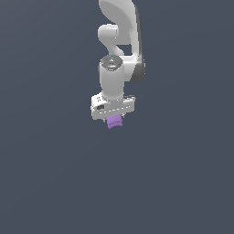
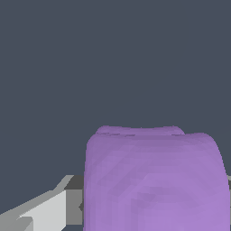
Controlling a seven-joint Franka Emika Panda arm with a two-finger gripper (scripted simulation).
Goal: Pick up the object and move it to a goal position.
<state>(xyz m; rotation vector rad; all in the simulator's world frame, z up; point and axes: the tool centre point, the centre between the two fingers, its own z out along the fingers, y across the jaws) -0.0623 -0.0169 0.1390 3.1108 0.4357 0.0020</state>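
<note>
While the white hand grips it, the lumpy purple block shows soft, rounded faces.

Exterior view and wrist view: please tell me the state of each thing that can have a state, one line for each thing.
Small purple lumpy block: directly under the white gripper; in the wrist view it fills the space right at the fingers.
White gripper: pointing down, at the block; the fingers are shut on it, holding it up.
White robot arm: bent, reaching down from above.
</note>
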